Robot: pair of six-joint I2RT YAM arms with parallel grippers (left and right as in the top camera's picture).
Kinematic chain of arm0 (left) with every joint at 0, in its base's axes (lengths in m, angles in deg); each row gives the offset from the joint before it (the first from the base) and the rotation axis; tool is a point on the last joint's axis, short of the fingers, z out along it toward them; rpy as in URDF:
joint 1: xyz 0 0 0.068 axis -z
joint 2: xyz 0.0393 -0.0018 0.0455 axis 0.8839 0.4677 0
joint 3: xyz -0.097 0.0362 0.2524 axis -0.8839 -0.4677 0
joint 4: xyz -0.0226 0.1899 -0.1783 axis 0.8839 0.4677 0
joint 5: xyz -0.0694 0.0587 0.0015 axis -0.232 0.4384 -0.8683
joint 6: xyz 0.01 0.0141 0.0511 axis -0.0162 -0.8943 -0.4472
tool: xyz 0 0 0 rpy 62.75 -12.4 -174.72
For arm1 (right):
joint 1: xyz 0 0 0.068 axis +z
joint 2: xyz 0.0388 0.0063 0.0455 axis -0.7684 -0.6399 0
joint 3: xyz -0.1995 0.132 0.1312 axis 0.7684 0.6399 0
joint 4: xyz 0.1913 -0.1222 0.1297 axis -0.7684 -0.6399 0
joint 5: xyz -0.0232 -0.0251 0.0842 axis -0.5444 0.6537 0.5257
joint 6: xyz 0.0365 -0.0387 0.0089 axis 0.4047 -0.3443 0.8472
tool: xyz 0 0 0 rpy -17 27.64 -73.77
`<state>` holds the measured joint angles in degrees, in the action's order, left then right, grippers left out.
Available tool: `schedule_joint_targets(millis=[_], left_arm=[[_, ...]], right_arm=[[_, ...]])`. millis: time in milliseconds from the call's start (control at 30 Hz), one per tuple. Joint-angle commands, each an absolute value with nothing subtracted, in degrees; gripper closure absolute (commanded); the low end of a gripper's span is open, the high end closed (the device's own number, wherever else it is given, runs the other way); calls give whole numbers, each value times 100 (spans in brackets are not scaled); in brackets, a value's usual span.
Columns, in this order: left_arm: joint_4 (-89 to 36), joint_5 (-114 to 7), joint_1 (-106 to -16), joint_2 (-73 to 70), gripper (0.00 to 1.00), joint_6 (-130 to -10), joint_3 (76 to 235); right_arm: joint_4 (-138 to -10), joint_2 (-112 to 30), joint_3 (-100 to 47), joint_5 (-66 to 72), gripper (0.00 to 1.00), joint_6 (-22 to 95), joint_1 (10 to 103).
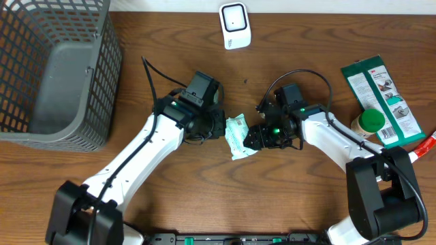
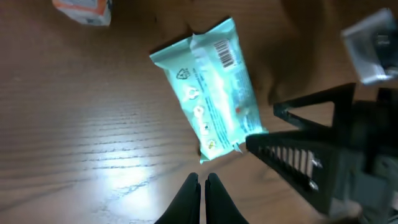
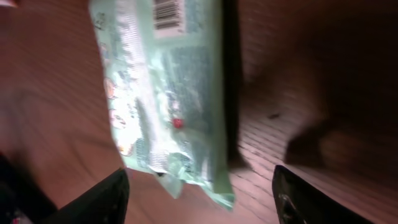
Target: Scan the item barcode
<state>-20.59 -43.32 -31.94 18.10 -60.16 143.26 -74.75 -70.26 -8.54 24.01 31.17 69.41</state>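
Left fingers [image 2: 189, 198] shut, empty, beside packet [image 1: 238, 135]. Right fingers [image 3: 104, 200] spread wide at packet's end, gripping nothing. Barcode [image 2: 226, 54] face up.

Overhead top-down; wrist cams close, same pkt [image 2: 211, 93]

The packet [image 1: 238, 135] is mint green with white icons and a black-on-white barcode [image 2: 227, 53]. The table [image 1: 204, 197] is brown woodgrain. At ten o'clock, a grey grid-mesh basket [image 1: 54, 68]; at twelve, a white scanner [image 1: 234, 25]; at three, a green-and-white card [image 1: 381, 95].
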Motion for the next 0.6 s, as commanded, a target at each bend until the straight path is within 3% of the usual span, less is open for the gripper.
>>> schedule_joint_targets(millis=[0, 567], left_arm=[[-2158, -4315, -3174, 2020, 92, -5925, 14256], [-2912, -4595, -3168, 3021, 92, -5949, 14245]], right_arm=[[-7432, -6996, -806, 2711, 30, 2927, 6889], [-7023, -6996, -474, 2731, 28, 3045, 6889]])
